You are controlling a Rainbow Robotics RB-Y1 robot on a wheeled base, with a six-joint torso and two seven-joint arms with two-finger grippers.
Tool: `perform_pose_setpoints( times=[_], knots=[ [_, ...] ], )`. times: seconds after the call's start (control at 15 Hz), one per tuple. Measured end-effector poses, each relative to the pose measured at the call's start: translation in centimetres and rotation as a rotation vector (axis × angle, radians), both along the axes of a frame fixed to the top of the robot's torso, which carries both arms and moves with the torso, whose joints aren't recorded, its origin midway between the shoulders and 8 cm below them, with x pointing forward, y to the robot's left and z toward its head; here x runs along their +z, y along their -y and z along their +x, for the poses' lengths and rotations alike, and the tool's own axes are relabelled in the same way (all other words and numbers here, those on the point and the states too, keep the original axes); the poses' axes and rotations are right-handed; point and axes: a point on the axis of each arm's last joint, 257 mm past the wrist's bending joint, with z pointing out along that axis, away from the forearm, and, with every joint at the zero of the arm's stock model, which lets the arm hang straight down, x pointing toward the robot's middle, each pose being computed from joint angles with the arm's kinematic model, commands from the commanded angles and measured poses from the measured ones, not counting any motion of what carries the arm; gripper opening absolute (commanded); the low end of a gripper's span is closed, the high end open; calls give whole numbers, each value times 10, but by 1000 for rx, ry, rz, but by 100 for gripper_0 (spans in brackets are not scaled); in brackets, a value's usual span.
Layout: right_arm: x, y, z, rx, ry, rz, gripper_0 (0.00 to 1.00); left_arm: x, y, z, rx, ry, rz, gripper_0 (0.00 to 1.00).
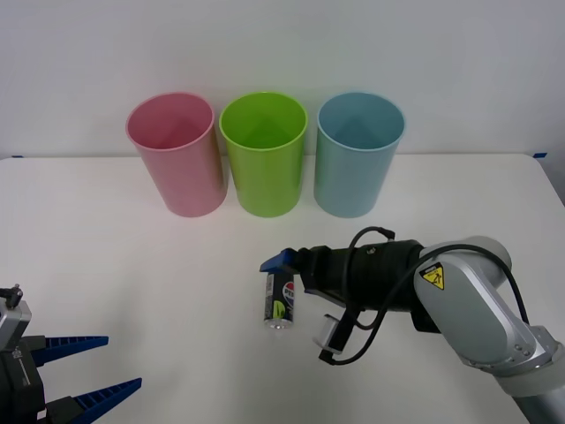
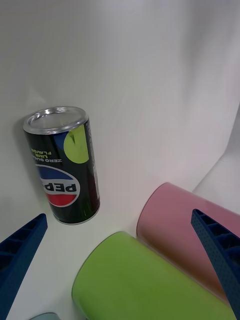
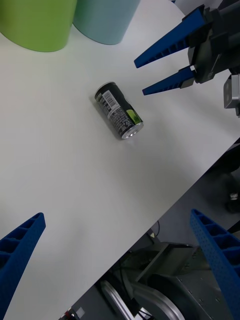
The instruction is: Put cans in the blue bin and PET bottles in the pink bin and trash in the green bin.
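**Jaws wide beside the can, nothing gripped yet**

Jaws on my right gripper (image 1: 296, 296) stand spread apart, one blue finger reaching past the can's far side, and they hold nothing. I keep them this wide so the can (image 1: 281, 299) can pass between them when I close in. It lies on its side on the white table (image 1: 106, 265), in front of the green bin (image 1: 263, 152) and well apart from all three bins, with its logo turned toward my right wrist camera. I judge this the approach step: the arm comes in low and from the side because the can is lying down and small.

My left gripper (image 1: 84, 371) waits at the near left corner, fingers apart and empty, out of the working arm's way.

Next comes the blue bin (image 1: 359, 152), rightmost in the row beside the green bin; its open mouth faces up, so a lift and drop should do.
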Motion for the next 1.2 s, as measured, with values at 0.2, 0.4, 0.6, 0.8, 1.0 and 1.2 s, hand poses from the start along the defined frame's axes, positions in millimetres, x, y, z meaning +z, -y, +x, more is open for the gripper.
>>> perform_pose_setpoints(
  times=[0.2, 0.4, 0.6, 0.8, 1.0, 1.2],
  knots=[
    [-1, -4, 5, -5, 24, -38, 100, 0, 0, 0, 0, 0, 0, 100],
    [-4, -7, 10, -22, 39, -62, 100, 0, 0, 0, 0, 0, 0, 100],
    [-18, -15, 10, -22, 3, -68, 100, 0, 0, 0, 0, 0, 0, 100],
    [-25, -22, 13, -21, -3, -77, 100, 0, 0, 0, 0, 0, 0, 100],
    [-27, -27, 16, -22, 24, -84, 100, 0, 0, 0, 0, 0, 0, 100],
    [-37, -34, 16, -17, 8, -90, 100, 0, 0, 0, 0, 0, 0, 100]
  ],
)
